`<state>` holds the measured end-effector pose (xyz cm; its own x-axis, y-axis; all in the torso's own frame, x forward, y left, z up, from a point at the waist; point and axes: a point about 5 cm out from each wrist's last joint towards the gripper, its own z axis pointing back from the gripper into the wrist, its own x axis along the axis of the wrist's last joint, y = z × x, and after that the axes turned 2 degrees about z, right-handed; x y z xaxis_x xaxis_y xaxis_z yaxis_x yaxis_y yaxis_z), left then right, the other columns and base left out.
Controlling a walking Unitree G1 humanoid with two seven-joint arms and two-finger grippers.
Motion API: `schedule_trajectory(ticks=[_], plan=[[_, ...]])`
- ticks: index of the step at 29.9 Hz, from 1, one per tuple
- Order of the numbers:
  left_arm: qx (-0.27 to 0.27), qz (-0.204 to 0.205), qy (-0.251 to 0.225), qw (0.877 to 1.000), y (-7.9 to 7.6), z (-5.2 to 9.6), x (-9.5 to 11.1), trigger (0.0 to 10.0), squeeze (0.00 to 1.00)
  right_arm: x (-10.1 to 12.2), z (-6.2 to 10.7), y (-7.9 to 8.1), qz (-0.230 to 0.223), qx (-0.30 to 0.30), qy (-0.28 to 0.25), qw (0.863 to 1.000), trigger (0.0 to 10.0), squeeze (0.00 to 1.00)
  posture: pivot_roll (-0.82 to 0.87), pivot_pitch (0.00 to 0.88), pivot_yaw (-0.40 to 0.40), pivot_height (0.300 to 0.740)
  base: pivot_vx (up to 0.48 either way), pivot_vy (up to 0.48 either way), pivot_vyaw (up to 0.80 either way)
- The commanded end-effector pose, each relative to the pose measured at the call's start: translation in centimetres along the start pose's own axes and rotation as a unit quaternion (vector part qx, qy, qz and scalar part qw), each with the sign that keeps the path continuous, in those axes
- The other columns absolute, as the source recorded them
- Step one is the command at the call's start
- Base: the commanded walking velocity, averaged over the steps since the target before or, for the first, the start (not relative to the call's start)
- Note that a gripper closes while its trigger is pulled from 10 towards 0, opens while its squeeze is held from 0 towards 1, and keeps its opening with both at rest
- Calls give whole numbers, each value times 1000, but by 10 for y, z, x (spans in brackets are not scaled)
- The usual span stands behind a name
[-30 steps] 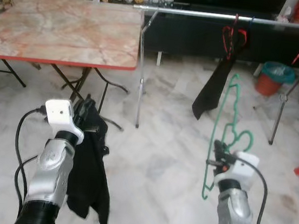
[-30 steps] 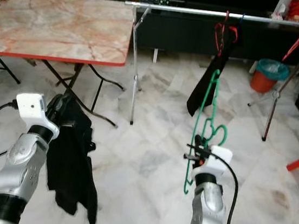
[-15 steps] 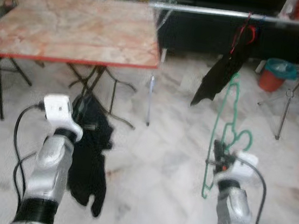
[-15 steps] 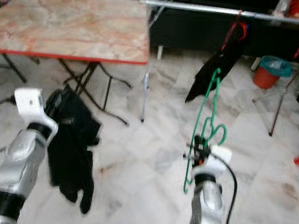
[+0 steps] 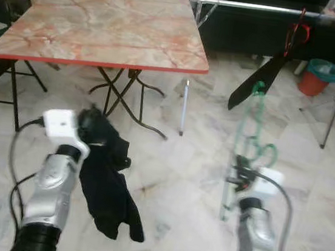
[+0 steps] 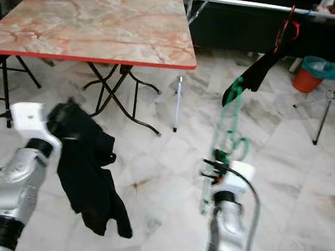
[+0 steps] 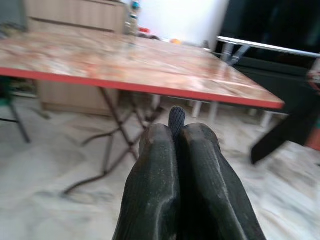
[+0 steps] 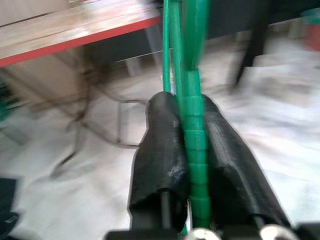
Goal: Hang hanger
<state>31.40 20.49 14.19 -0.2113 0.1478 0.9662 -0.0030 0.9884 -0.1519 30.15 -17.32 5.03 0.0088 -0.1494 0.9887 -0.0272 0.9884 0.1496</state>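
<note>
Left gripper (image 5: 87, 129) is pinching black cloth (image 5: 107, 191), draping below it. Right gripper (image 5: 239, 174) is clamping green hanger (image 5: 250, 142), thin wire w/ hook, rising upright above fingers. Marble table (image 5: 106, 26) is standing beyond left gripper; clothes rail (image 6: 243, 2) w/ dark garment (image 6: 261, 66) farther ahead.

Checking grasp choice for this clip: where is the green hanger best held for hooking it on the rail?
Probably where the right hand is already shut on the green hanger: its lower part, gripped from below. It stands upright with the top free above the fingers, so that end could reach the rail.
</note>
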Motion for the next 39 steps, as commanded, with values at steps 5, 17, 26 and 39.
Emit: schedule_trajectory(ticks=[5, 17, 26, 39], plan=[[-14, 10, -24, 1000, -13, -2, 8, 10000, 0, 1, 0, -9, 8, -12, 4, 1000, 10000, 0, 78, 67, 1, 740, 0, 0, 0], [-23, 8, -26, 999, -18, -3, 9, 10000, 0, -57, 31, -43, 66, -83, 226, 968, 10000, 0, 83, 59, -2, 740, 0, 0, 0], [-27, 12, -27, 999, -19, -2, 9, 10000, 0, -97, 74, -48, 209, -1, 371, 905, 10000, 0, 72, 51, 1, 740, 0, 0, 0], [-29, 2, -43, 999, -21, -4, 16, 10000, 0, -133, 129, -43, 185, -15, 472, 862, 10000, 0, 88, 33, 6, 740, 94, 0, 0]])
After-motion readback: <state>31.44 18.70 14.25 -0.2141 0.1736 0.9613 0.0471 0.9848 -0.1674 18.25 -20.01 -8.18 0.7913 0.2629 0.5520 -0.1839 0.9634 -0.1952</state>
